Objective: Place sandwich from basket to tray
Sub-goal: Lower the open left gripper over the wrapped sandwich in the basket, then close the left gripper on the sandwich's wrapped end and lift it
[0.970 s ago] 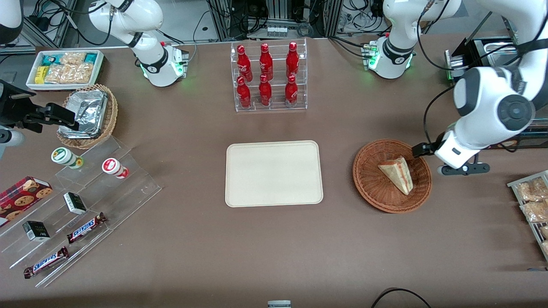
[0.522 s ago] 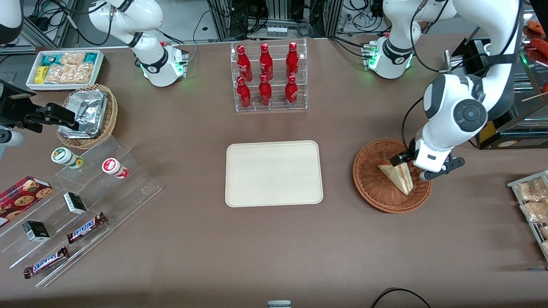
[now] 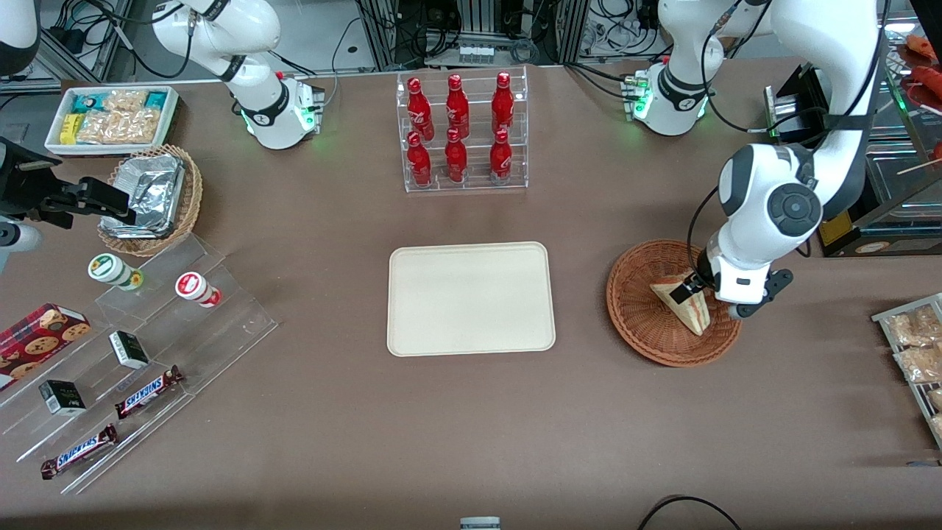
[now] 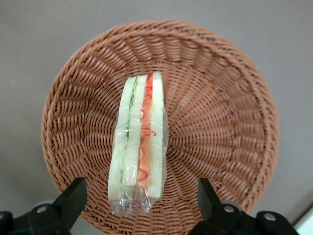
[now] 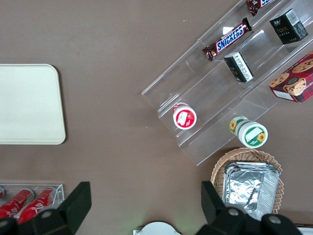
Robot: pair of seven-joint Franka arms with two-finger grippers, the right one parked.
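The sandwich (image 3: 683, 300) (image 4: 138, 142), a plastic-wrapped wedge with red, white and green filling, lies in the reddish-brown wicker basket (image 3: 639, 324) (image 4: 220, 122). My gripper (image 3: 705, 293) (image 4: 139, 203) hovers over the sandwich's wider end, open, one finger on each side and nothing between the fingers (image 4: 73, 198). The arm's white wrist hides part of the basket's rim in the front view. The cream tray (image 3: 471, 298) lies flat and bare at the table's middle, toward the parked arm from the basket.
A clear rack of red bottles (image 3: 462, 132) stands farther from the front camera than the tray. Packets on a rack (image 3: 912, 353) lie at the working arm's end. Clear steps with snack bars (image 3: 140, 346) and a foil-filled basket (image 3: 151, 195) sit toward the parked arm's end.
My arm has swung in from the table beside the basket and come down over the sandwich. The sandwich and basket have not moved.
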